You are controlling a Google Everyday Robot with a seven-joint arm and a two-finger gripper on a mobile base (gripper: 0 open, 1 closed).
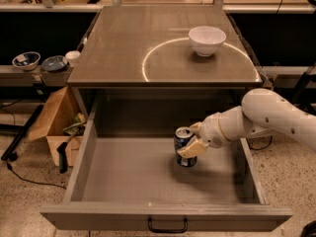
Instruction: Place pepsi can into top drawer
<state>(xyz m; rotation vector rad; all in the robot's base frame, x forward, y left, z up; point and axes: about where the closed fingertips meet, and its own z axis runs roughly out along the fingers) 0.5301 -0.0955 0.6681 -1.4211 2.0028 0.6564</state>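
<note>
The top drawer (pixel 123 181) is pulled wide open below the grey tabletop, its front panel with a small black bar handle (pixel 168 226) nearest the camera. The pepsi can (pixel 182 142), dark blue with a silver top, stands upright inside the drawer, right of the middle, at or just above the floor. My gripper (pixel 190 143) reaches in from the right on a white arm and is opening at the can, with a tan finger (pixel 193 148) across the can's right side.
A white bowl (pixel 207 39) sits on the grey tabletop (pixel 138 43) at the back right. A cardboard box (pixel 52 122) with clutter stands on the floor to the left of the drawer. Bowls (pixel 27 60) rest on a low shelf at far left.
</note>
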